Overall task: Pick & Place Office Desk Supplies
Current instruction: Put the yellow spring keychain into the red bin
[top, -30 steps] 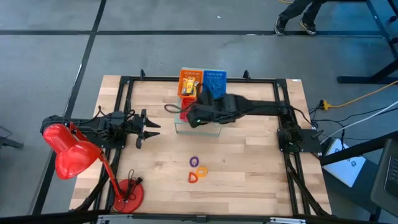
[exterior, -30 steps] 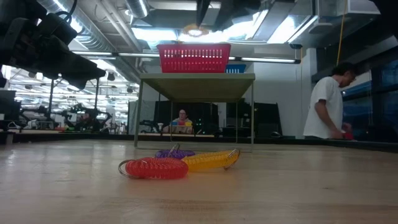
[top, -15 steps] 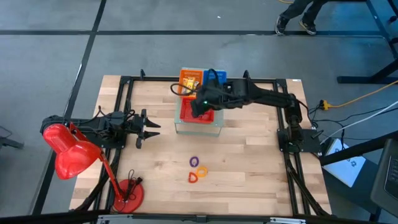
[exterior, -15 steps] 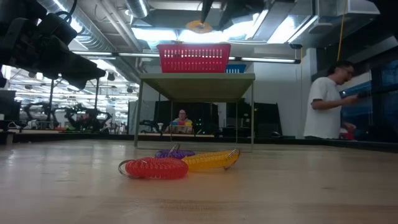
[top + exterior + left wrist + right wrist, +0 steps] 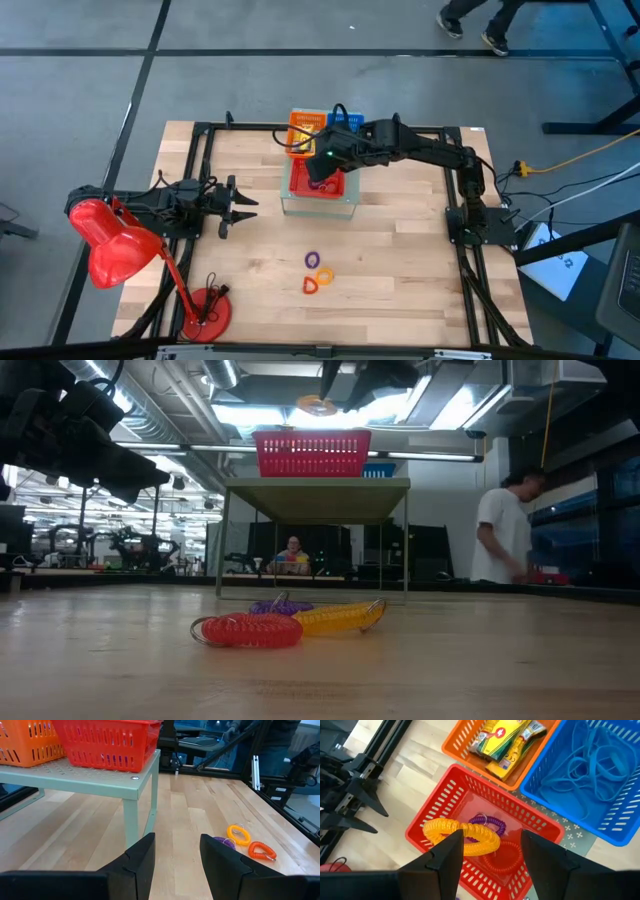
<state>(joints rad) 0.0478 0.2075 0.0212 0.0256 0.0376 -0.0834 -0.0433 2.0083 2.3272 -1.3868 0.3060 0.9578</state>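
My right gripper (image 5: 489, 851) hangs over the red mesh basket (image 5: 432, 815), which stands on a pale green stand (image 5: 95, 772) beside an orange basket (image 5: 465, 747) and a blue basket (image 5: 620, 815). Its fingers (image 5: 445, 857) are spread, and a yellow coil loop (image 5: 457, 830) sits at their tips above the basket; I cannot tell whether they touch it. Inside the red basket lie a purple coil (image 5: 487, 821) and a red-orange coil (image 5: 500, 860).

The orange basket holds yellow packets (image 5: 502, 737); the blue one holds thin blue loops (image 5: 592, 765).

On the bare table (image 5: 400, 260), well apart from the stand, 3 loops lie close together: purple (image 5: 313, 259), yellow (image 5: 324, 274) and orange-red (image 5: 314, 285).

My left gripper (image 5: 238, 207) waits near the table's left side, fingers (image 5: 142, 857) apart, beside the red desk lamp (image 5: 115, 245).
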